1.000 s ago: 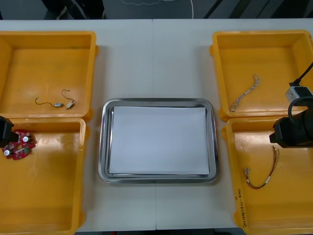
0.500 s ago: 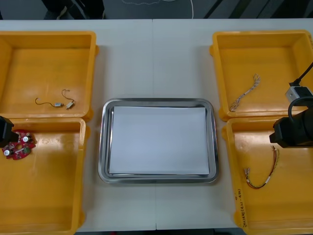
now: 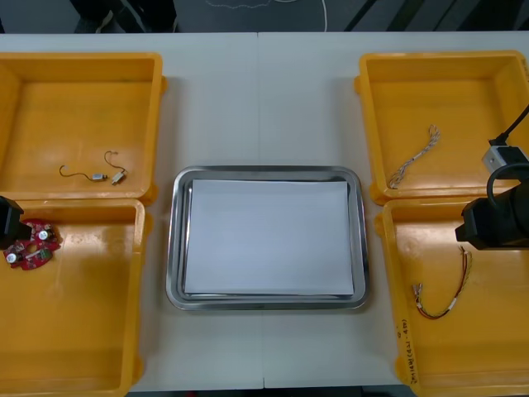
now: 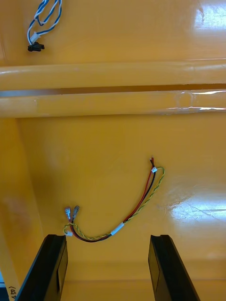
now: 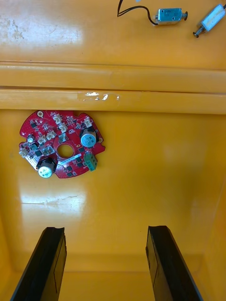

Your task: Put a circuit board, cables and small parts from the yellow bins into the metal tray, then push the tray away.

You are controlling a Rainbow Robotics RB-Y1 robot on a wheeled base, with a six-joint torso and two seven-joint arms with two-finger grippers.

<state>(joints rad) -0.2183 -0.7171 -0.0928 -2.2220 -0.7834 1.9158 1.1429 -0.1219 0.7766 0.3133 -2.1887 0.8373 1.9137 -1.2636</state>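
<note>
The left gripper is hanging with fingers spread near the red circuit board in a yellow bin, while the right gripper, equally spread, is hanging near the red and yellow cable.

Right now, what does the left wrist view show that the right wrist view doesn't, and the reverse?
Left wrist view only: a round red circuit board beyond the left fingers, and two small metal parts in the next bin. Right wrist view only: a red and yellow cable just beyond the right fingers, and a twisted blue and white cable in the next bin. Shared: yellow bins with two rims side by side, and black fingers standing open, holding nothing.
</note>
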